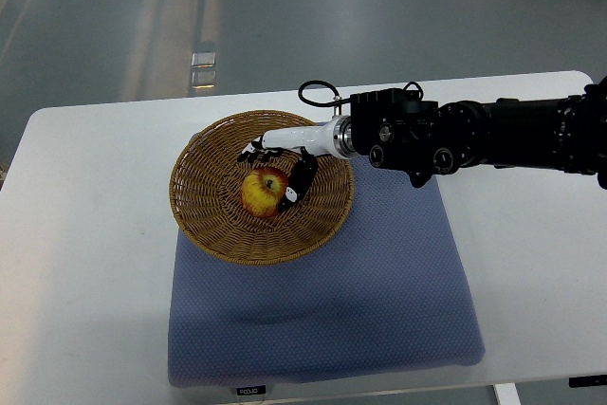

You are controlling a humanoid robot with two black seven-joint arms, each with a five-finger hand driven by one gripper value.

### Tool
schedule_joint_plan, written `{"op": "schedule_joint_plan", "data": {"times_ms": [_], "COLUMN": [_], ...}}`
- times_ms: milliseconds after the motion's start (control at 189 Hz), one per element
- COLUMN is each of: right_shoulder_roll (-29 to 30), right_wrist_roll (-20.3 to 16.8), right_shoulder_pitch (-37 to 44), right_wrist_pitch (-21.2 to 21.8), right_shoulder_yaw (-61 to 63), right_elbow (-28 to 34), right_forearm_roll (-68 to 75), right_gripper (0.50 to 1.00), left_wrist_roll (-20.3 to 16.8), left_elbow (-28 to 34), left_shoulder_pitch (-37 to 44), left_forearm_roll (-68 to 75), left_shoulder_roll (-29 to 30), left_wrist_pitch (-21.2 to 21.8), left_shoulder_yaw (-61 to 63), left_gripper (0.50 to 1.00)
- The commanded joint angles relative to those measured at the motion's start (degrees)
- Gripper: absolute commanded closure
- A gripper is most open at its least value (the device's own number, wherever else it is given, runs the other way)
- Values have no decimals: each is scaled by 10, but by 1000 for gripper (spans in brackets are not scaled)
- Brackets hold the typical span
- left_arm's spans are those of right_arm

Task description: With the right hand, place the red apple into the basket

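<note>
**Right hand over the apple inside the wicker basket**

At the left, the white, smooth-topped counter (85, 234) is lying bare, its rounded corner showing at the upper left. Moving rightward, a round, shallow basket of brown woven wicker (213, 225) is sitting on the counter with its near half overlapping a blue-grey padded fabric mat (379, 301), whose surface is showing a fine dotted weave and soft rounded corners. A small dark label is showing at the mat's front edge; its print is too small to read.

In the bowl of the basket, slightly right of centre, a red and yellow round apple (263, 193) is resting on the weave, its stem dimple facing up. The right hand (283, 166) is reaching over the basket's right rim, white-shelled at the palm with dark jointed fingers (302, 180). The fingers are curving down around the apple's upper and right side, one set sitting at its top left and another pressing along its right flank, so the hand is appearing to grip the fruit; whether every fingertip is touching cannot be told.

Further right, the white wrist is joining a silver ring and then a bulky black forearm (446, 144) with round fittings, stretching nearly level to the picture's right edge. A black cable is looping above the wrist.
</note>
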Motion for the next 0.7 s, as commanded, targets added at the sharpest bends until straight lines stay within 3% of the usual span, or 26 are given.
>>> {"op": "schedule_joint_plan", "data": {"times_ms": [0, 63, 196, 275, 470, 476, 518, 571, 576, 692], "right_shoulder_roll": [0, 0, 0, 0, -67, -95, -116, -116, -139, -156], "right_wrist_roll": [0, 0, -2, -5, -8, -9, -9, -9, -10, -18], "right_shoulder_pitch": [19, 44, 85, 99, 88, 60, 25, 25, -11, -100], "right_wrist_pitch": [9, 23, 111, 135, 135, 131, 126, 126, 116, 89], "right_shoulder_yaw": [6, 10, 48, 65, 135, 173, 209, 209, 265, 397], "right_elbow": [-1, -1, -1, -2, -23, -37, -53, -53, -72, -119], "right_forearm_roll": [1, 4, 52, 84, 150, 180, 208, 208, 247, 310], "right_gripper": [587, 587, 587, 587, 587, 587, 587, 587, 587, 587], "left_wrist_roll": [0, 0, -1, -1, -1, 0, 0, 0, -1, -1], "left_elbow": [0, 0, 1, 1, 0, 0, 0, 0, -1, -1], "left_shoulder_pitch": [0, 0, 0, 0, 0, 0, 0, 0, 0, 0], "left_forearm_roll": [0, 0, 0, 0, 0, 0, 0, 0, 0, 0], "left_shoulder_roll": [0, 0, 0, 0, 0, 0, 0, 0, 0, 0], "left_wrist_pitch": [0, 0, 0, 0, 0, 0, 0, 0, 0, 0], "left_shoulder_yaw": [0, 0, 0, 0, 1, 1, 1, 1, 1, 1], "left_gripper": [500, 500, 500, 500, 500, 500, 500, 500, 500, 500]}}
